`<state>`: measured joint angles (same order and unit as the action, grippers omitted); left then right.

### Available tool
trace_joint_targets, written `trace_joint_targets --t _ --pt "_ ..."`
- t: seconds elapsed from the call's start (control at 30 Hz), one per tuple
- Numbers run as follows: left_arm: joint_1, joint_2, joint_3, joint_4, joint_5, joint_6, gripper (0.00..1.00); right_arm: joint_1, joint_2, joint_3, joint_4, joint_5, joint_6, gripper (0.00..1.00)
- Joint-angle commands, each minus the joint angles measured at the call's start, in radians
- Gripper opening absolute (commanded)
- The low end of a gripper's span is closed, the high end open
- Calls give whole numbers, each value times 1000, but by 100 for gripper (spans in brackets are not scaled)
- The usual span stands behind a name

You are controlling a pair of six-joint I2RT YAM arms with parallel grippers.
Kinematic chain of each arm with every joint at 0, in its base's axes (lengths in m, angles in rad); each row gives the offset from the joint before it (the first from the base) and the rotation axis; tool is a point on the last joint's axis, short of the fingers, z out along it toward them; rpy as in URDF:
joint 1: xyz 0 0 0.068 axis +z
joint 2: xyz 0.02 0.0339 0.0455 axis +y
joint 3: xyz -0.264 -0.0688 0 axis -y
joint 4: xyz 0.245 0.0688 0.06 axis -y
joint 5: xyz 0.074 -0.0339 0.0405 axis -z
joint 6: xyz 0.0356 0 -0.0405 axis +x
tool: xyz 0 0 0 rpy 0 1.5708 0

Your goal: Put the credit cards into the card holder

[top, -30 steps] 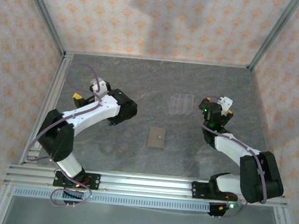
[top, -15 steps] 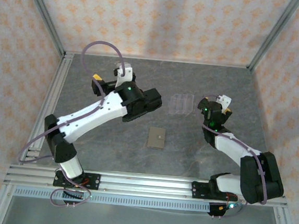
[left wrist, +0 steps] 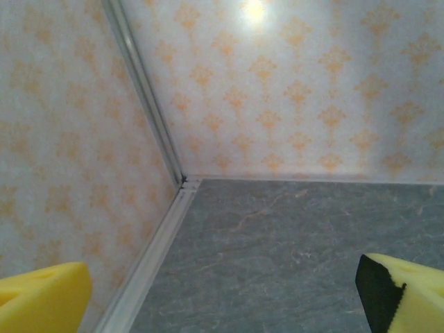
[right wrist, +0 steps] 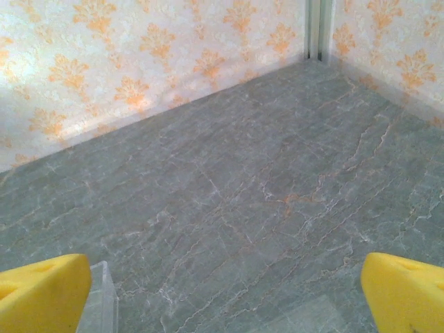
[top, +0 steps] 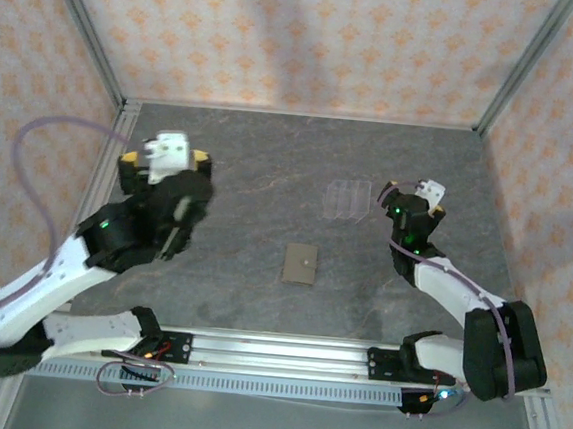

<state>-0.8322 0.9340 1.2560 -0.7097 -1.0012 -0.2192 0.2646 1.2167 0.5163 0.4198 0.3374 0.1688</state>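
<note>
The card holder (top: 301,264) lies shut and flat on the table (top: 271,163), near the front, between our arms and apart from both. Our left gripper (top: 166,159) has its yellow pads (left wrist: 41,298) spread wide with nothing between them, facing the far left corner. Our right gripper (top: 412,200) gapes empty too, right of the card holder. A clear stand (top: 347,199) sits just beside its left pad (right wrist: 41,291), behind the card holder.

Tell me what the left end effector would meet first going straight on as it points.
Probably the patterned back wall near the corner post, or the grey table just before it; depth is unclear.
</note>
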Motion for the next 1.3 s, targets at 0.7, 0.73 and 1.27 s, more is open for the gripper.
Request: trace_joint_targets --t 0.7,0.73,1.27 --pt "665 527 -820 1433 480 211 99 -67 173 -151 385 56 -285 100" --pt "672 525 -793 1369 498 201 100 -74 202 -167 452 53 -293 100" --pt "745 569 -855 1510 679 189 100 -148 330 -156 518 -33 -227 100"
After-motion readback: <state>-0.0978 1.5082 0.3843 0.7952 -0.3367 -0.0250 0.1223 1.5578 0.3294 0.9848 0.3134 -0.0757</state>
